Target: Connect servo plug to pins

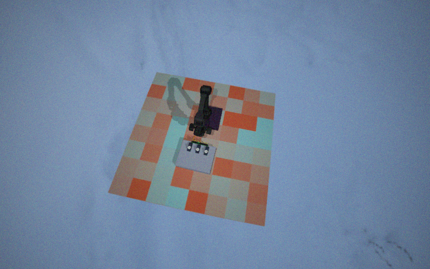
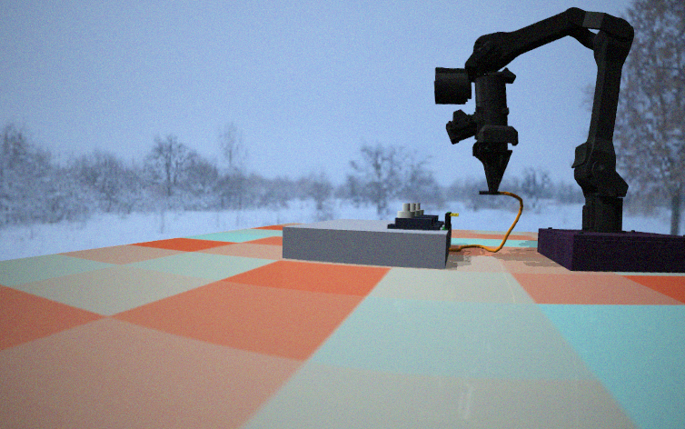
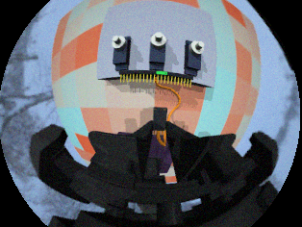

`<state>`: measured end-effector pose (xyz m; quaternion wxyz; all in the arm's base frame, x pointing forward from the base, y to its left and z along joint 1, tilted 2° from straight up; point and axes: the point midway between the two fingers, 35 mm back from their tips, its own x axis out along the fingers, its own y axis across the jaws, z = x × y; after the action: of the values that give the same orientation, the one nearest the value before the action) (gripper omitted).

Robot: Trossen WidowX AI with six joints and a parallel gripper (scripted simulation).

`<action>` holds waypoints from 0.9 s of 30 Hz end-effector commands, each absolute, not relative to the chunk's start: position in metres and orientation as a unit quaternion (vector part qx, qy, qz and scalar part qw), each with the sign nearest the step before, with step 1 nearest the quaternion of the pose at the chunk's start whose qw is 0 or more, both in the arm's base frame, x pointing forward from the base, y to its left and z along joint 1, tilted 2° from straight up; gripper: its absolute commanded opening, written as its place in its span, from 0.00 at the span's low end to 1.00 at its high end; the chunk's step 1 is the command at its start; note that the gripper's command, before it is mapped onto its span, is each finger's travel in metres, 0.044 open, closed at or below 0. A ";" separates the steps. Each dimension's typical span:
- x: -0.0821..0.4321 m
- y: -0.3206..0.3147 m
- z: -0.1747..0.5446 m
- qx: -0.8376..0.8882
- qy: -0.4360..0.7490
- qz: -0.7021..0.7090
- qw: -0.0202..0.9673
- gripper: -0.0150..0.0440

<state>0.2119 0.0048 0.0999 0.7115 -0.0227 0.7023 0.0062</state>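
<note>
My gripper (image 2: 495,190) (image 3: 159,123) is shut on the dark plug (image 2: 484,193) (image 3: 160,114), whose free end points toward the holder. It hangs level, higher than the pin row (image 2: 454,214) (image 3: 132,78) and on the arm-base side, apart from it. The orange lead (image 2: 521,209) (image 3: 179,100) loops from the plug's rear down to the holder. The grey holder (image 1: 195,163) (image 2: 353,244) (image 3: 144,19) carries dark servos with white round tops. A green band (image 3: 162,73) marks pins near the row's middle. I cannot make out its dot or the plug's holes.
The purple-black arm base (image 1: 215,118) (image 2: 611,253) stands behind the gripper, across from the pin side of the holder. The servos (image 1: 197,149) (image 3: 158,54) rise from the holder just behind the pins. The table (image 1: 222,203) has a coloured checked top.
</note>
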 end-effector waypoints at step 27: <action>0.243 0.001 0.062 -0.011 0.699 -0.008 0.715 0.25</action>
<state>0.2361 0.0025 0.0610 0.7142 -0.0087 0.6998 -0.0077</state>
